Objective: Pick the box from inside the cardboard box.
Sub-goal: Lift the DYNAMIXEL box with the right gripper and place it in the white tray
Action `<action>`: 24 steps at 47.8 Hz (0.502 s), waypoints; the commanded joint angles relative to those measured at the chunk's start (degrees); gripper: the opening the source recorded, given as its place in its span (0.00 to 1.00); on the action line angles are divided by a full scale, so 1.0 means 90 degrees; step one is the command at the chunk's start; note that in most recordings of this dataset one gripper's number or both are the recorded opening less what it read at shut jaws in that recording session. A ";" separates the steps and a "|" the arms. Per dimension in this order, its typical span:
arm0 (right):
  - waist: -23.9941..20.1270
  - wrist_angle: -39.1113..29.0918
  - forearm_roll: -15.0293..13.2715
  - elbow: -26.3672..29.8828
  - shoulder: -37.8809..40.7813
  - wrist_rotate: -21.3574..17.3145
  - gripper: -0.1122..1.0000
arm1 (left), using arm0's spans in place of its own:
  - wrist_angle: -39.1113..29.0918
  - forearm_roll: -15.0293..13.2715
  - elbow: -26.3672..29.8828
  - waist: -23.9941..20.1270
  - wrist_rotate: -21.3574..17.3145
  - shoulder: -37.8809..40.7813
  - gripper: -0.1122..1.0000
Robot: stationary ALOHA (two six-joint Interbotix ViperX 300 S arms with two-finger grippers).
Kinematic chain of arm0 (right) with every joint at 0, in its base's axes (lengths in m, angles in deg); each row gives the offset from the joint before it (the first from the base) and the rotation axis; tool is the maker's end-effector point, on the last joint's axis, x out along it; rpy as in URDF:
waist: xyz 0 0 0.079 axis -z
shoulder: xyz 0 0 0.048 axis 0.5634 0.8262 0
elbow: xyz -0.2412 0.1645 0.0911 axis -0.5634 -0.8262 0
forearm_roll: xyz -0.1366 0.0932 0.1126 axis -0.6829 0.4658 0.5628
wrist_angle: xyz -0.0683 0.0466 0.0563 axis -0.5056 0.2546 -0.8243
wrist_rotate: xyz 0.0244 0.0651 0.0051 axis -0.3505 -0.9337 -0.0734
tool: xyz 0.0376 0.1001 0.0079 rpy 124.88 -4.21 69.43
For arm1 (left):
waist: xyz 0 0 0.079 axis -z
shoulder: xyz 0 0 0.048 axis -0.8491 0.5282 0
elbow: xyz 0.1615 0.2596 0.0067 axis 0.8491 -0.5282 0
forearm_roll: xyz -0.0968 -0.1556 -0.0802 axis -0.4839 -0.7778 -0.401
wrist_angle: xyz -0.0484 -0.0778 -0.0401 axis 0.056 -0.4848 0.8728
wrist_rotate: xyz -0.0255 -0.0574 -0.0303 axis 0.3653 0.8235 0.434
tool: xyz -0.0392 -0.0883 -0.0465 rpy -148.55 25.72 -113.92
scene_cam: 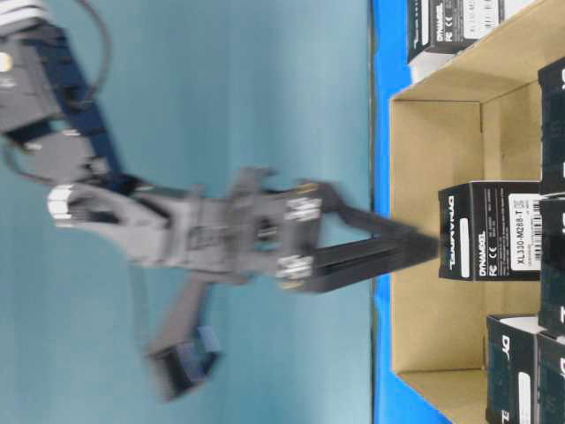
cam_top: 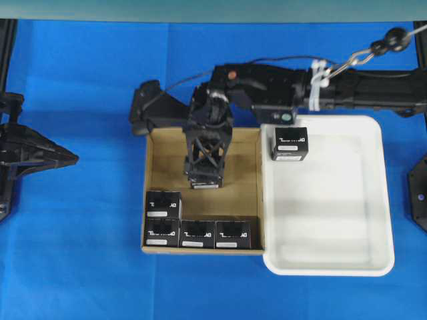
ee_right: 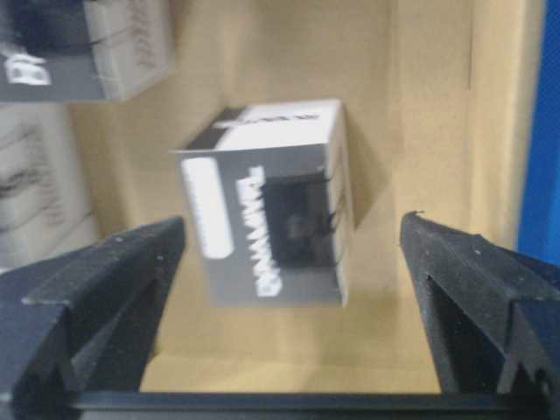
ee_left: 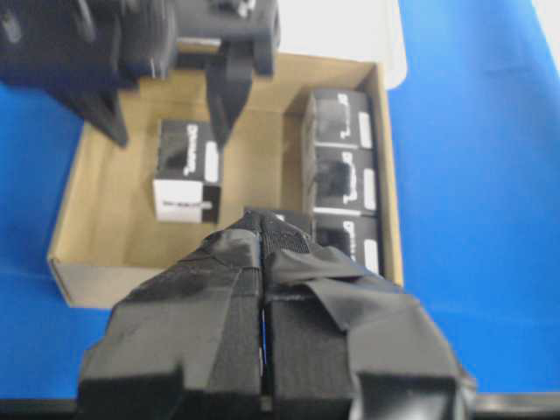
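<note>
The box stands alone on the floor of the cardboard box, directly under the right hand, whose fingers are spread wide either side of it. It looks light, rigid and smooth-sided; squeezing its two opposite flat sides should hold it.

- Carton: brown corrugated cardboard, matt.
- Box: black printed card, white label, slight sheen.
- Tray: smooth white plastic, glossy.
- Bench: matt blue cover.
- Left tool: wrapped in rough black tape.
</note>
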 commanded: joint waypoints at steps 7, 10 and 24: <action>-0.0049 -0.1182 0.0020 0.0996 -0.0410 -0.0059 0.99 | 0.0039 0.0010 0.0088 -0.0010 0.0010 0.0029 0.04; -0.0049 -0.1445 0.0010 0.1240 -0.0527 -0.0078 0.99 | 0.0039 0.0010 0.0088 -0.0010 0.0010 0.0020 0.04; -0.0049 -0.2637 -0.0020 0.2383 -0.0889 -0.0166 0.99 | 0.0049 0.0020 0.0117 -0.0010 0.0020 -0.0068 0.04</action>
